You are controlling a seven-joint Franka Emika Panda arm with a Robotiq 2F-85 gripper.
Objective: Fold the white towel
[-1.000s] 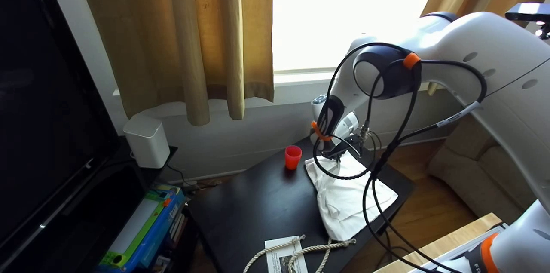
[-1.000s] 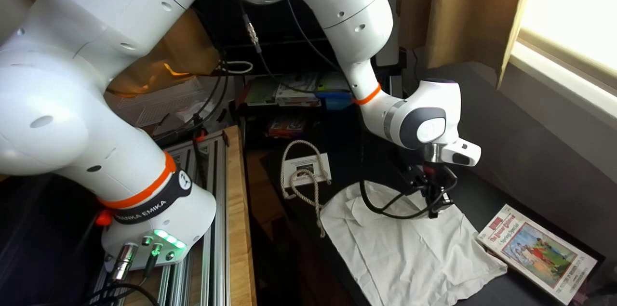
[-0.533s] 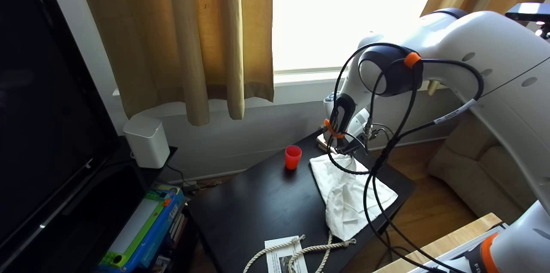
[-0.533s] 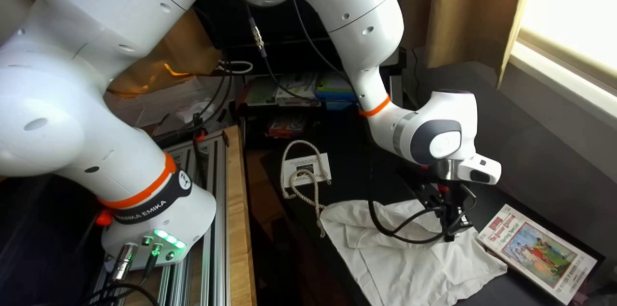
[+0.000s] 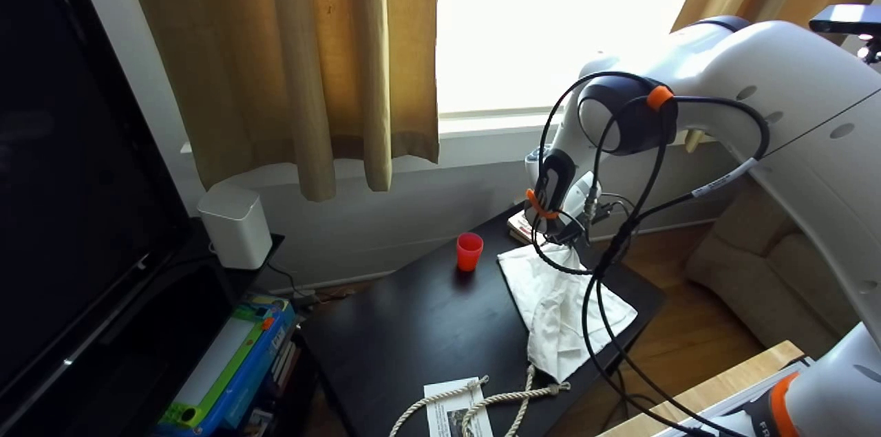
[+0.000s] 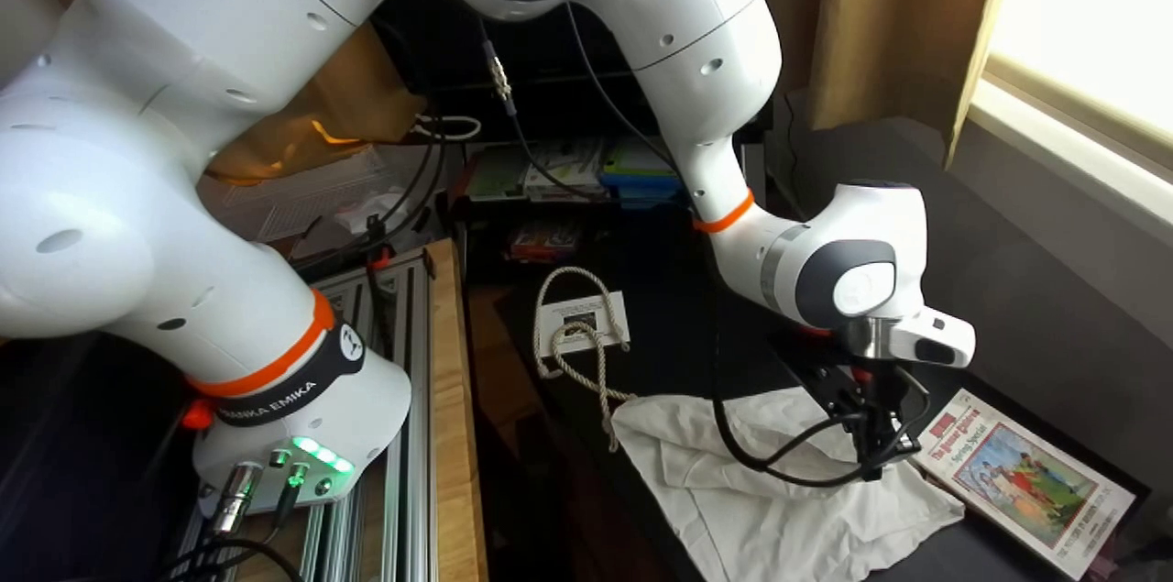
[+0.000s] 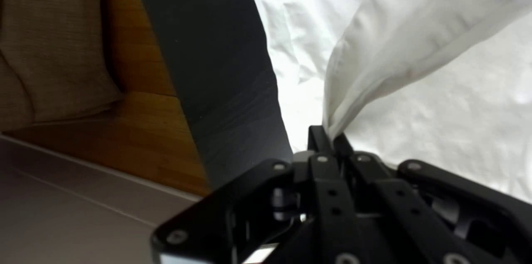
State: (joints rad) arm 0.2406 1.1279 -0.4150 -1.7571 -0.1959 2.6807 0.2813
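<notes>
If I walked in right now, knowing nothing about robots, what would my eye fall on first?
Probably the big white robot arm, reaching over the dark table. At its tip, the end effector pinches a gathered part of the white towel spread there. Next, perhaps, the bright red cup, standing upright on that table, apart from the towel.

In an exterior view, see towel on table, right of cup, before book, behind card partly under rope; in the wrist view, see a towel fold inside the gripper.
</notes>
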